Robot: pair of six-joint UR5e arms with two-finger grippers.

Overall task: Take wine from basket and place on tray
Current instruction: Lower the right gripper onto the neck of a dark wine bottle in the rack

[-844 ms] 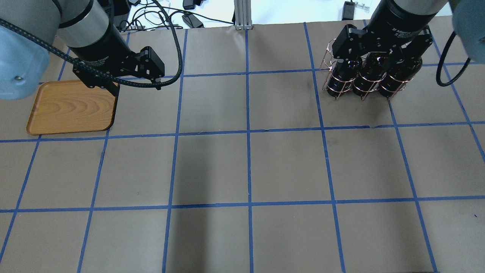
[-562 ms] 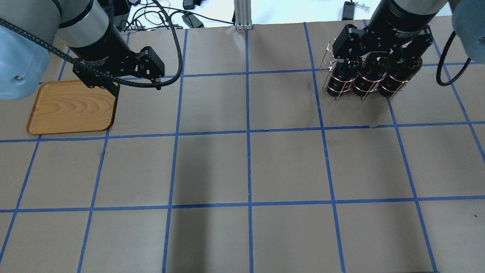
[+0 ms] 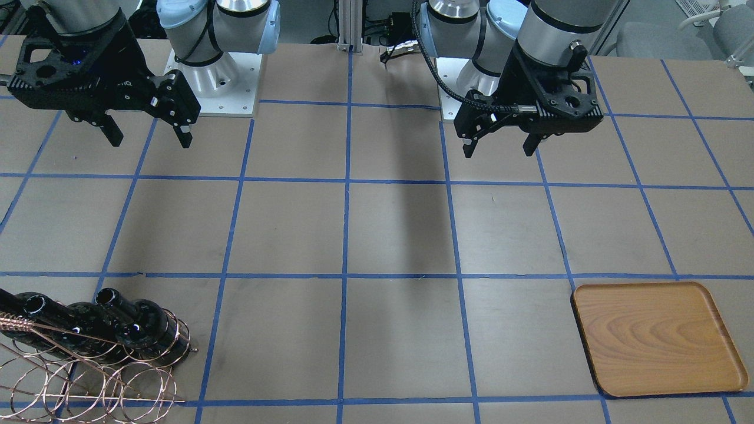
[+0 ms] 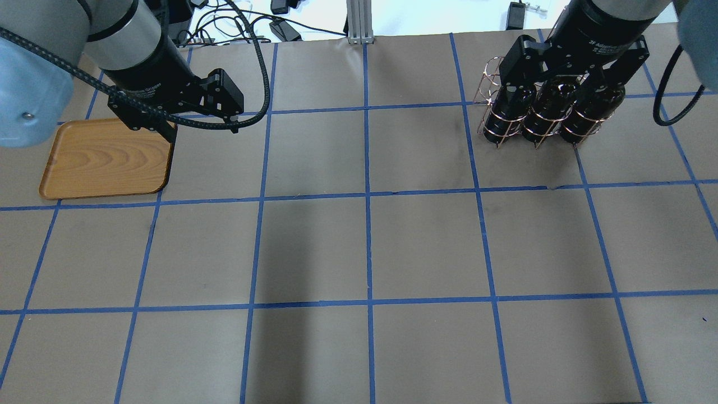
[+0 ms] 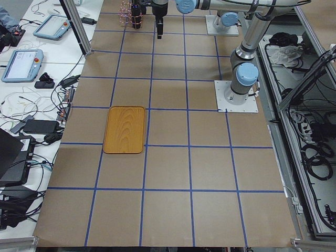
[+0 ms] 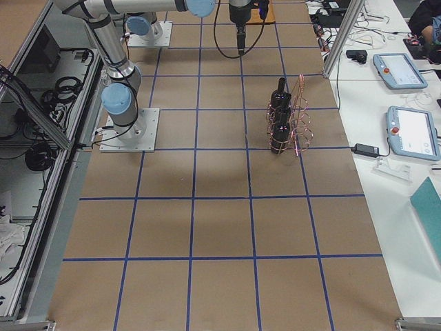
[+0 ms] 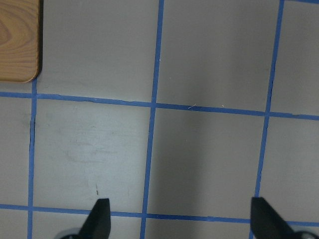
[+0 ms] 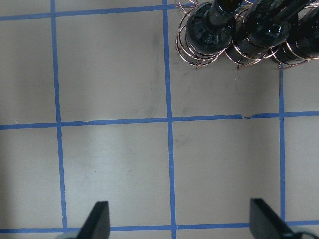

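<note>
Three near-black wine bottles [image 4: 541,115] stand side by side in the copper wire basket [image 4: 487,78] at the far right; they also show in the front view [image 3: 141,323] and the right wrist view [image 8: 207,32]. My right gripper [image 3: 150,140] is open and empty, high above the table on the robot's side of the bottles, which sit at the top edge of its wrist view. The wooden tray [image 4: 106,160] lies empty at the far left. My left gripper [image 4: 201,129] is open and empty, just right of the tray, whose corner shows in the left wrist view [image 7: 17,40].
Brown paper with a blue tape grid [image 4: 367,193] covers the table. Cables and power bricks [image 4: 280,25] lie beyond the far edge, next to a metal post [image 4: 356,22]. Tablets and cables sit on a side bench [image 5: 26,63].
My right gripper has barely moved. The left arm, tray, basket and bottles have not moved.
</note>
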